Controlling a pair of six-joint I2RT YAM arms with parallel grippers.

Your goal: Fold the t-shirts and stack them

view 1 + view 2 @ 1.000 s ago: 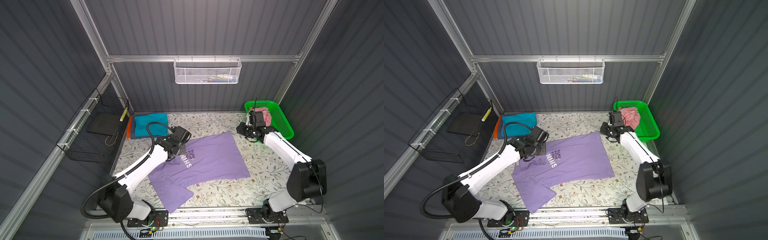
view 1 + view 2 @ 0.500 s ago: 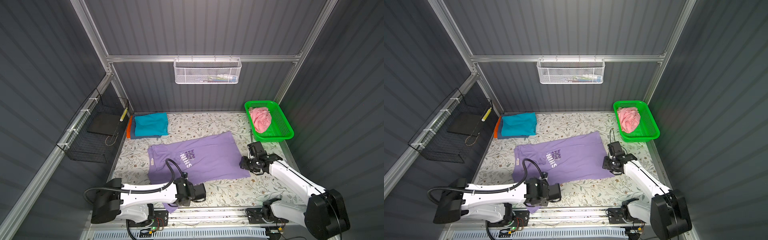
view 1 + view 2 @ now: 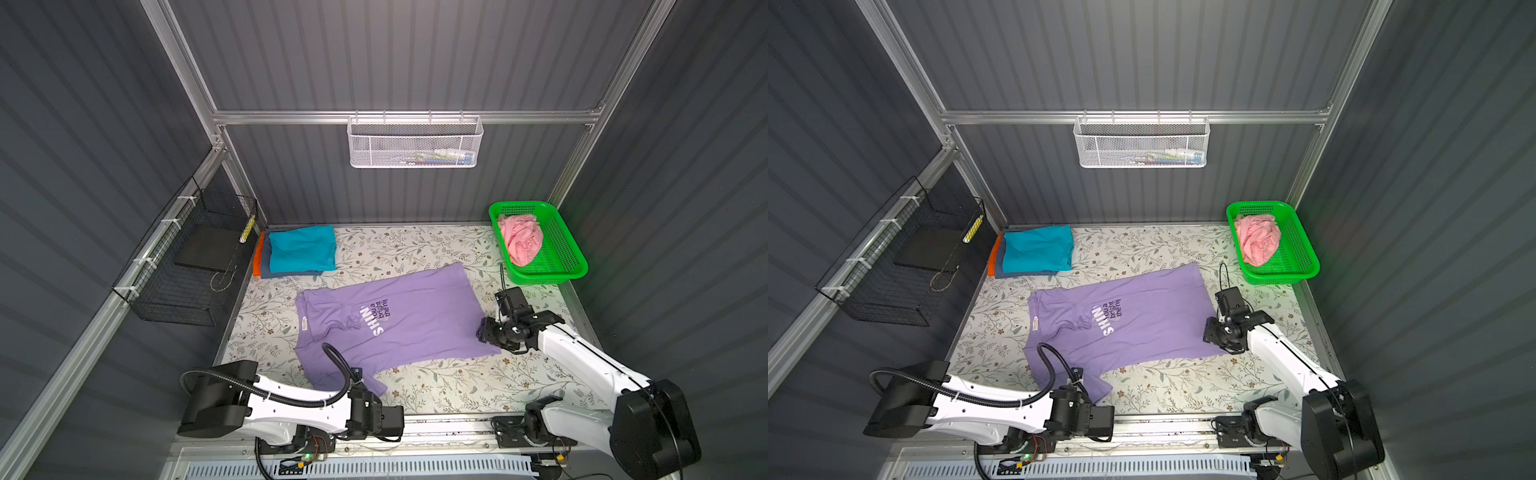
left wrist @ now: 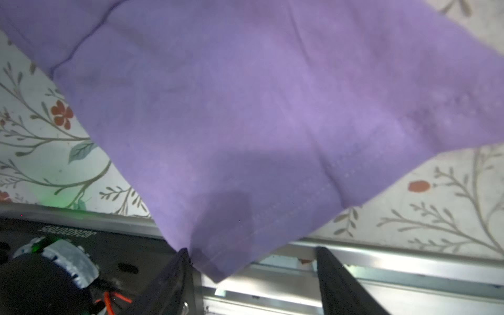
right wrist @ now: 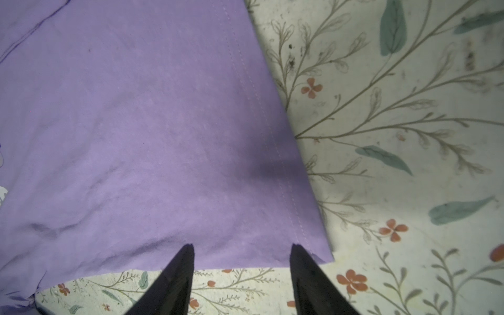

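Both top views: even overhead light, sharp throughout. Bright on the pale floral-print tabletop (image 3: 436, 249), dim on the dark grey ribbed wall panels (image 3: 415, 54). The green plastic mesh basket (image 3: 569, 266) throws a green tint onto the wall beside it. The silver frame posts (image 3: 178, 54) splay outward toward the edges.

Left wrist view: the lavender cotton t-shirt (image 4: 245, 109) is soft and smeared, with a dark shadow patch low on it. Glare on the silver aluminium rail (image 4: 409, 261).

Right wrist view: crisper, stitching legible. The black fingers (image 5: 169, 286) of the right gripper (image 5: 242, 246) are blurred.

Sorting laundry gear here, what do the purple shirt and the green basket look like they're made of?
Purple shirt: soft knit cloth, likely cotton jersey, matte; it wrinkles and shows stitched hems. Green basket: glossy moulded plastic, probably; rigid mesh walls.
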